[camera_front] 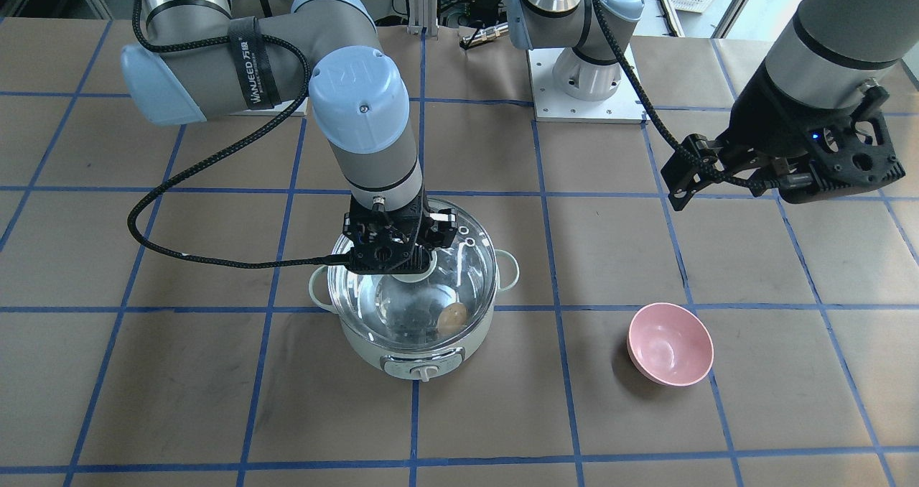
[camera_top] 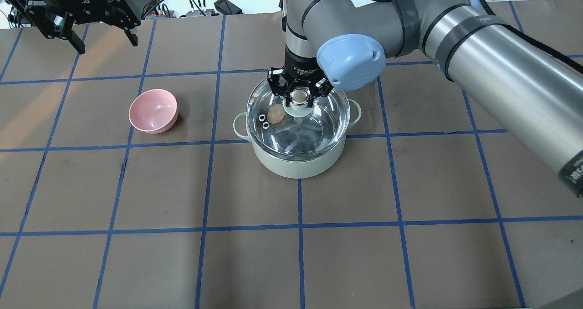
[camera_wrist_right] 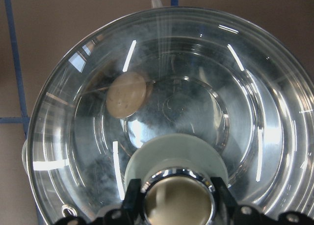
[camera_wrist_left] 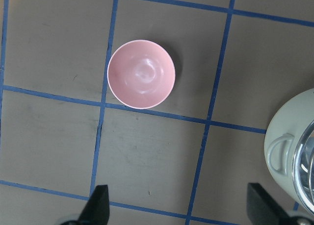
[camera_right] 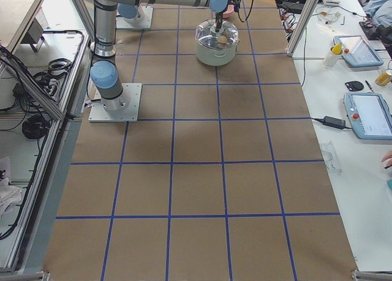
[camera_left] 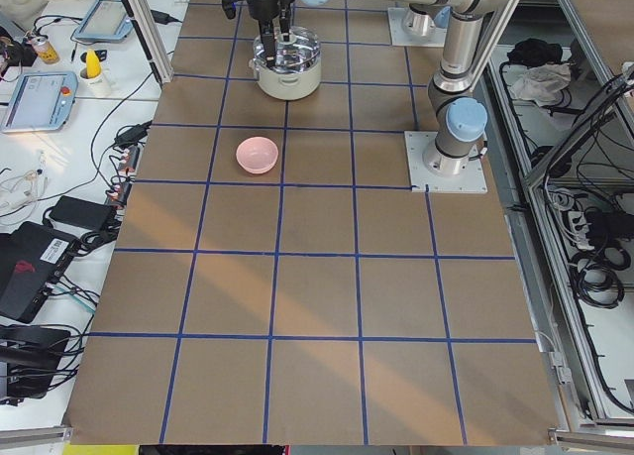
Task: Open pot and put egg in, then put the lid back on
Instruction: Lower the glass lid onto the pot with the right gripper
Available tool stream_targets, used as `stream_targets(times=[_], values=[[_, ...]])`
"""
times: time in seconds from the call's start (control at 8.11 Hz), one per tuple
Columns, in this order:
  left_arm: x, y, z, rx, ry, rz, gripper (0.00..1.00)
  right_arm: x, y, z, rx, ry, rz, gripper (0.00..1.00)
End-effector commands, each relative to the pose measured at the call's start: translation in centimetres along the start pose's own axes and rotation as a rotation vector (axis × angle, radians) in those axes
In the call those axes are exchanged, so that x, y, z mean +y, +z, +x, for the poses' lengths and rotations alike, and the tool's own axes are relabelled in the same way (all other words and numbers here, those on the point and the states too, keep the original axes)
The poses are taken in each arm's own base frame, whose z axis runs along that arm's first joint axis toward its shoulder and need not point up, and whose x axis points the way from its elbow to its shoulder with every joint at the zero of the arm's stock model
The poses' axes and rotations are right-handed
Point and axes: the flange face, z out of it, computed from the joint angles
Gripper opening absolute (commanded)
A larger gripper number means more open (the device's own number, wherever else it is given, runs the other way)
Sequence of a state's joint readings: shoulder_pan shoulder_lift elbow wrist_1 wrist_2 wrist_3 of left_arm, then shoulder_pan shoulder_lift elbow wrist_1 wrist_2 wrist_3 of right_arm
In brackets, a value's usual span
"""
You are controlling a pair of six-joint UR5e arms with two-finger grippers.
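The pale mint pot stands mid-table with the clear glass lid seated on it. The tan egg lies inside on the steel bottom and shows through the glass in the right wrist view and the front view. My right gripper comes straight down over the pot; its fingers clasp the lid's cream-gold knob on both sides. My left gripper hangs open and empty, high above the table near the pink bowl.
The pink bowl is empty and sits a grid square to the pot's left in the overhead view. The pot's side handle shows at the left wrist view's right edge. The arm bases stand at the table's back.
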State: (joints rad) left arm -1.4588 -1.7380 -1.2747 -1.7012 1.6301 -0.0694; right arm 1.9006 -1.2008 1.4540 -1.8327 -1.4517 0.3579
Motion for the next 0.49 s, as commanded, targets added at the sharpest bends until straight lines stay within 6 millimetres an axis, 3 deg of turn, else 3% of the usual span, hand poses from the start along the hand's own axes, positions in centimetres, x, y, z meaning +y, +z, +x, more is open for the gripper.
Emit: stream_targets(times=[0.0, 0.37], values=[[-0.01, 0.02, -0.07, 0.001, -0.003, -0.002, 1.0, 0.28, 0.27, -0.16, -0.024, 0.005, -0.017, 0.03], [0.22, 0.08, -0.02, -0.002, 0.001, -0.015, 1.0, 0.31, 0.77, -0.1, -0.023, -0.011, -0.023, 0.04]])
